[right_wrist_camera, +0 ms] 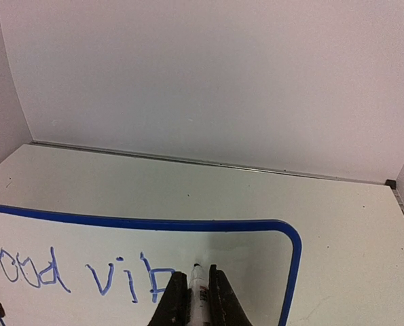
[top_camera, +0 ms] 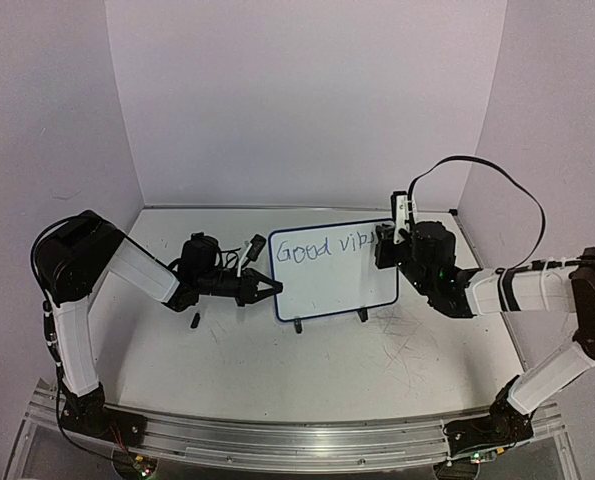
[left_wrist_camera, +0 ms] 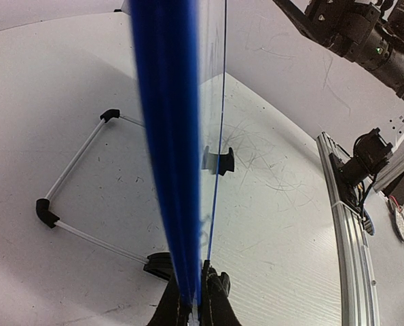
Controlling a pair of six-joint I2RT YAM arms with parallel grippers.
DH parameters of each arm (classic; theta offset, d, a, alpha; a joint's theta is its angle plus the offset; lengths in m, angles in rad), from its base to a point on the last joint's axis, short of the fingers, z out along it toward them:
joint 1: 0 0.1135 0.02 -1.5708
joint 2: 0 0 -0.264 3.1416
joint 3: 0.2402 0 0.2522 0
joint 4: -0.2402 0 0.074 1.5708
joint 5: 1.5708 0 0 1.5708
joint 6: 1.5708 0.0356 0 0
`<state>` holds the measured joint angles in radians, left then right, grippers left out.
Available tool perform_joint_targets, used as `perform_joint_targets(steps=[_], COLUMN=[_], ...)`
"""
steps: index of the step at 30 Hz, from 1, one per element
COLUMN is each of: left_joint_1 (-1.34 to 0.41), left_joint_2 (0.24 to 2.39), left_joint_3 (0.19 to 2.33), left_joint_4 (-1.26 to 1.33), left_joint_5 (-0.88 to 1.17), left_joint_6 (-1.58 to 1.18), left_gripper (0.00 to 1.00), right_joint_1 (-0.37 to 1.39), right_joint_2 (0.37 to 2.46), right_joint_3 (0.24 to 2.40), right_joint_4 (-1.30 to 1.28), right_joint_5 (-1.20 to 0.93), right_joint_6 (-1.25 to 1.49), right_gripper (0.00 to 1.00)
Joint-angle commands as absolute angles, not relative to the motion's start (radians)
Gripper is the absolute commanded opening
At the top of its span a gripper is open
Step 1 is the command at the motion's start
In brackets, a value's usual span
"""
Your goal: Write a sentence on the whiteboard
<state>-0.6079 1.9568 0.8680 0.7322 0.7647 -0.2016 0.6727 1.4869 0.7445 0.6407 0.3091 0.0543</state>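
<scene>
The whiteboard [top_camera: 337,285] stands upright on two black feet in the middle of the table, and its blue frame [left_wrist_camera: 168,136] runs edge-on up the left wrist view. My left gripper [top_camera: 265,290] [left_wrist_camera: 198,299] is shut on the board's left edge. The sentence [top_camera: 322,248] [right_wrist_camera: 52,272] reads "Good vib" in blue along the top of the board [right_wrist_camera: 242,244]. My right gripper [top_camera: 385,245] [right_wrist_camera: 195,275] is shut on a white marker [right_wrist_camera: 199,292], whose dark tip touches the board just right of the "b".
A small dark cap-like piece [top_camera: 192,321] lies on the table below the left gripper. A thin wire frame with black corners [left_wrist_camera: 45,212] lies flat behind the board. White walls close in the back and sides. A metal rail [left_wrist_camera: 347,224] runs along the near edge.
</scene>
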Motion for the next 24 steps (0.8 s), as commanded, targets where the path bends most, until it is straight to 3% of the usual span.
perform_joint_targets(steps=[1,24], left_joint_1=[-0.595,-0.595], left_joint_2=[1.926,1.925], left_joint_3=[0.871,0.872], left_joint_4=[0.694,0.693], left_joint_5=[0.658,0.661], left_joint_6=[-0.143,-0.146], left_gripper=[0.00,0.00], right_joint_1=[0.669,0.674], right_joint_2=[1.500,1.455], right_joint_3=[0.779,0.690], right_joint_4=[0.670,0.579], right_joint_5=[0.297,0.287], right_joint_6=[0.057,0.131], right_gripper=[0.00,0.00])
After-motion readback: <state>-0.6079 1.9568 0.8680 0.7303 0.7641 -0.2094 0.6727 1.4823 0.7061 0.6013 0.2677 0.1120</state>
